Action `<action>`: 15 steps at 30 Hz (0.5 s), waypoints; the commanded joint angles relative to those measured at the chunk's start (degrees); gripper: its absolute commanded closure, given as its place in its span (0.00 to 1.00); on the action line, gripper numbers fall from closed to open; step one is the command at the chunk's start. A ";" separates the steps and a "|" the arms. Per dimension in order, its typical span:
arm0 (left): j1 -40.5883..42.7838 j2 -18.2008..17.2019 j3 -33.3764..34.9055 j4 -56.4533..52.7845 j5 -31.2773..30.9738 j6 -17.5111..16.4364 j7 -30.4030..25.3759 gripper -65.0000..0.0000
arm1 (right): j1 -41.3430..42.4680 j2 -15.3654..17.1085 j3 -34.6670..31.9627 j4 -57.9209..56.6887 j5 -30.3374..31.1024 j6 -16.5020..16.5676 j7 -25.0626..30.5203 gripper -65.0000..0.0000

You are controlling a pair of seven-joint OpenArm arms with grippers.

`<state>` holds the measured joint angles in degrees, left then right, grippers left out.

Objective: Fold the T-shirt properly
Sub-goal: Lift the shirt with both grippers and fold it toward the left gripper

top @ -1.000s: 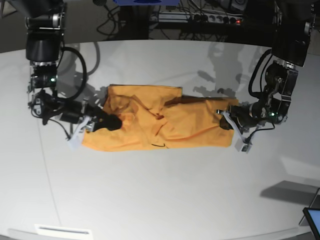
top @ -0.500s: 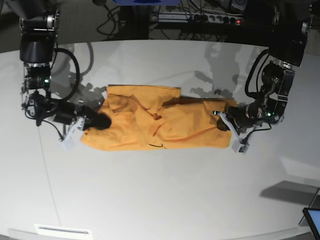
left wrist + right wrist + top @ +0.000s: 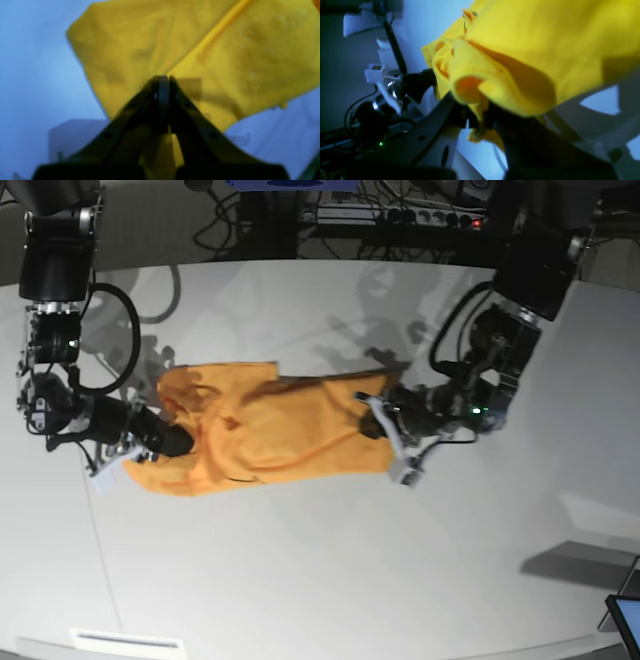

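Honestly, no writing or label reads anywhere on the T-shirt (image 3: 270,430); it hangs rumpled above the middle of the table (image 3: 320,580). At three o'clock my left gripper (image 3: 378,420) is pinched tight on its edge; at nine, my right gripper (image 3: 172,442) clamps bunched cloth. Both wrist views are blurred, my right fingertips buried under folds.

An orange-yellow T-shirt (image 3: 270,430) stretches sideways in a rumpled, folded-over band above the middle of the white desk (image 3: 320,580), creased along its length, its two ends gathered and bunched, edges sagging toward the desk.
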<state>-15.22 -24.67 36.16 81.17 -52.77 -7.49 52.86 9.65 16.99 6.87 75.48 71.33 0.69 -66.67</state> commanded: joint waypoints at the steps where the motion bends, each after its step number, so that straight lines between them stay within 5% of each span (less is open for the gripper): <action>1: -0.12 0.80 0.45 0.02 -0.11 -0.38 4.15 1.00 | 1.38 0.72 0.03 1.04 1.59 -0.12 0.17 1.00; 8: -2.49 2.20 0.01 0.46 -0.11 -0.38 6.88 1.00 | 1.38 0.81 0.03 1.31 1.51 -0.12 0.26 1.00; 15: -3.55 -3.95 -0.07 4.50 -0.19 -0.38 6.88 1.00 | 1.38 0.72 -0.06 6.50 -2.36 -0.12 -0.09 1.00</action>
<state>-17.45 -28.16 36.53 84.66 -52.62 -7.81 60.27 9.82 17.10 6.61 81.12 67.57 0.34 -67.13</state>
